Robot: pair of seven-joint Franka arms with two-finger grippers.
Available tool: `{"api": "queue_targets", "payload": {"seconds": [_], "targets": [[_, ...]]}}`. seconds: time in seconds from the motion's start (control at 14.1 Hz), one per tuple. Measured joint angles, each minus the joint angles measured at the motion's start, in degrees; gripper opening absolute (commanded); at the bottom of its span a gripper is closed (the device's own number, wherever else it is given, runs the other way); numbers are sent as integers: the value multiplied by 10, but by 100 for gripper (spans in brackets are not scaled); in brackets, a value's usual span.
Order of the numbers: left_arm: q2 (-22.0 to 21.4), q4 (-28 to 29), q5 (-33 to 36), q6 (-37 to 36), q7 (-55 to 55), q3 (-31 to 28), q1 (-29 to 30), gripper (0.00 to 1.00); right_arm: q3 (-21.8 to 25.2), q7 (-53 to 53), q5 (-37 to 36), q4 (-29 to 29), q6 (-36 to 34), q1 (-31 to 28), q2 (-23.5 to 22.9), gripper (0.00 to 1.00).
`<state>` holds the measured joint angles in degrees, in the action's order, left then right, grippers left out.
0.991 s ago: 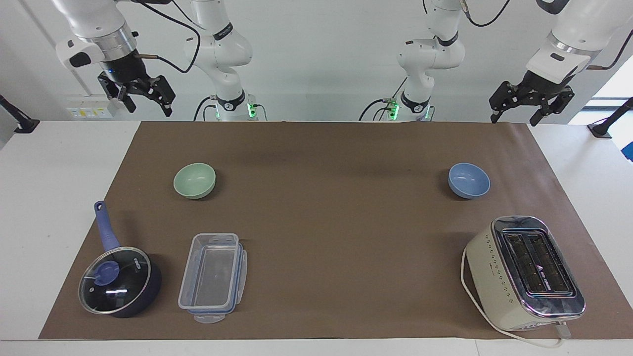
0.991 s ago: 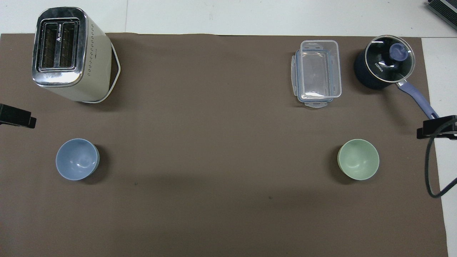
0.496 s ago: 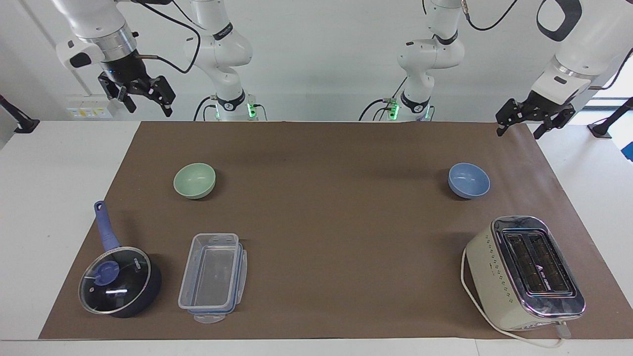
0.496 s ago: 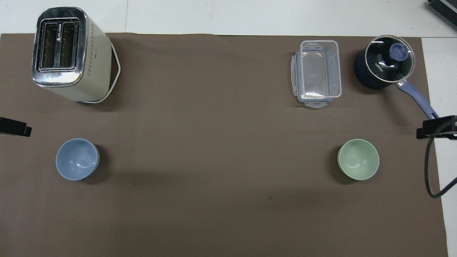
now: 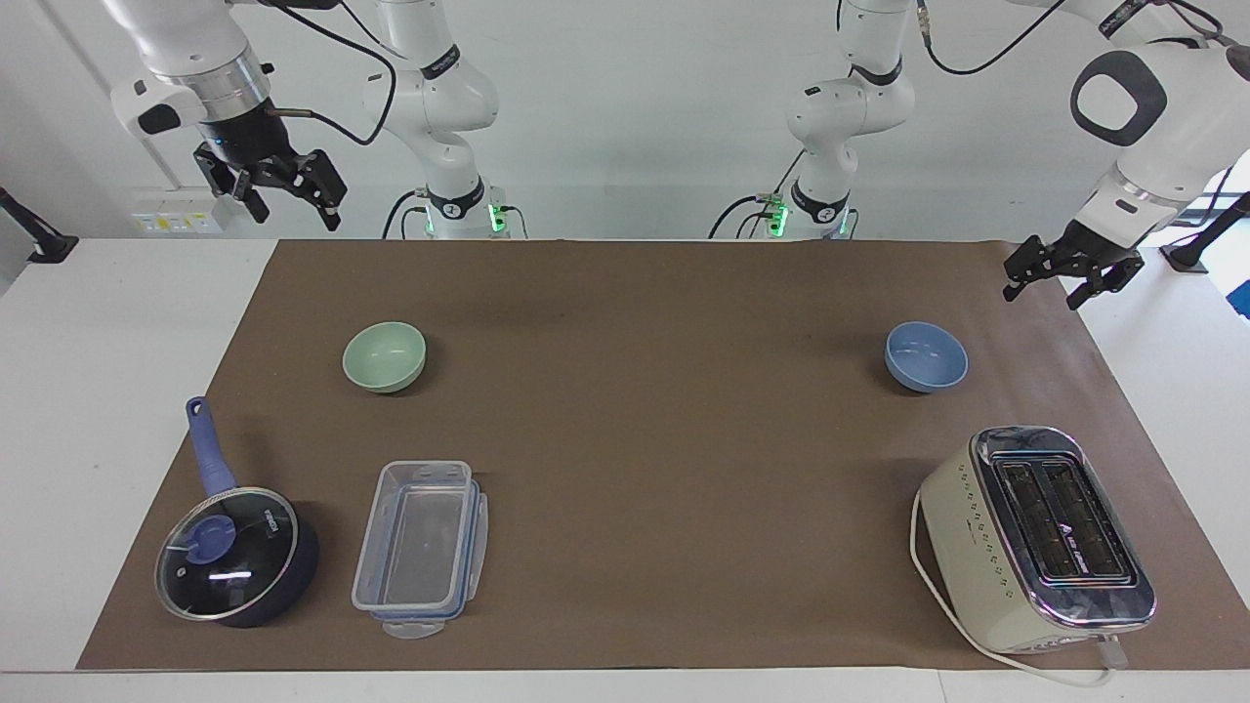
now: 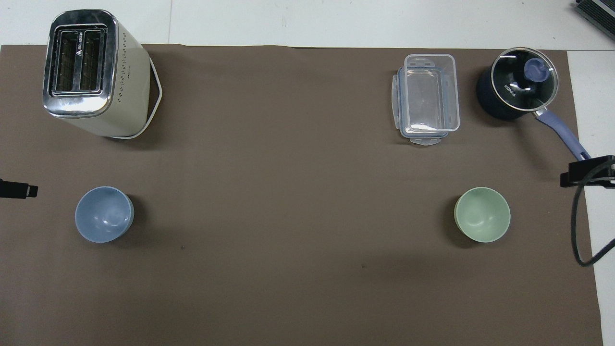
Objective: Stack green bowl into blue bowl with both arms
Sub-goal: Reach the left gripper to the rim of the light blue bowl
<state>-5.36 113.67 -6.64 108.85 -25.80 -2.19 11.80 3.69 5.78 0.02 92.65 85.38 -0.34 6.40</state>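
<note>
While the right gripper hangs unmoved over the table's edge at its own end, the left gripper has dropped lower, toward the mat's corner near the blue bowl. Both grippers released, empty. Looks like the left is starting its approach; nothing grasped yet. Green bowl sits upright at the right arm's end, well apart from the blue one. Both plain, glossy, same size.

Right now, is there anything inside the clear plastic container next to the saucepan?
Nothing shows inside the clear plastic container; its bottom shows through the clear walls. It sits on its blue-trimmed lid, and the mat shows through. The saucepan stands beside it.
</note>
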Motion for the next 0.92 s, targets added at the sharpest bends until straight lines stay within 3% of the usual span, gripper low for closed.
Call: {"api": "queue_targets", "payload": {"seconds": [0.28, 0.71, 0.85, 0.92], "targets": [[16, 83, -14, 83, -34, 1, 5, 100, 0, 0, 0, 0, 0, 0, 0, 100], [54, 115, -20, 125, -57, 1, 6, 100, 0, 0, 0, 0, 0, 0, 0, 100], [60, 129, -27, 147, -60, 1, 6, 92, 0, 0, 0, 0, 0, 0, 0, 100], [65, 136, -33, 157, -62, 1, 6, 82, 0, 0, 0, 0, 0, 0, 0, 100]]}}
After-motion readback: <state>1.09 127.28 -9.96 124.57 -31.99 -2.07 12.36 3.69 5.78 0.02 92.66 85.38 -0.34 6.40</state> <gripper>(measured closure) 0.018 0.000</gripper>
